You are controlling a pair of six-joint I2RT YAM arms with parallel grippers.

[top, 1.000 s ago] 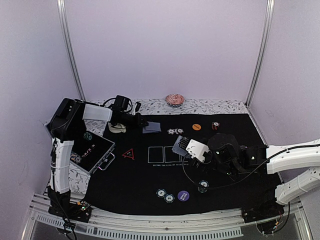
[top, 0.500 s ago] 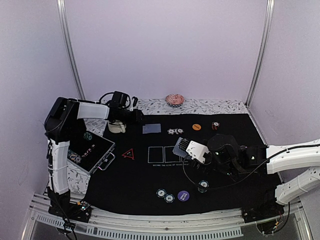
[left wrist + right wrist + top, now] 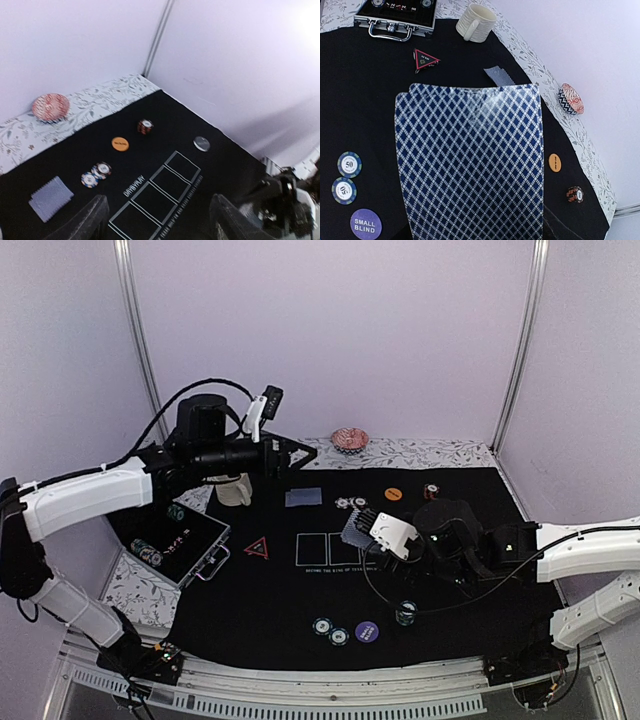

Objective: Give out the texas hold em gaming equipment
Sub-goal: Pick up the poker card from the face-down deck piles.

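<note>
Fingertips of the left gripper [image 3: 160, 221] stand wide apart with nothing between them, hanging high over the black felt mat [image 3: 165, 125]. Below and ahead of them two blue-grey-backed playing cards lie flat and overlapping. Two striped-edge poker chips [image 3: 102, 170] sit just beyond them, and the round orange button [image 3: 120, 144] is further out.

The right gripper [image 3: 376, 531] is closed on a stack of blue diamond-backed cards [image 3: 470, 165]. Its own fingertips are hidden behind the stack, which fills the wrist view. Past the stack's far edge I can see the red-outlined black triangle [image 3: 425, 59]. Off its left side sit two blue-rimmed chips [image 3: 349, 164] and the purple round button [image 3: 365, 224].

I read this as dealing, with the next card to come off the stack. I'd bring the open left fingers down to the stack's free edge, square to it, and close on the top card only. The right grip should hold steady so the stack doesn't fan. Too deep a bite would drag several cards, and too shallow a one could drop the card.
</note>
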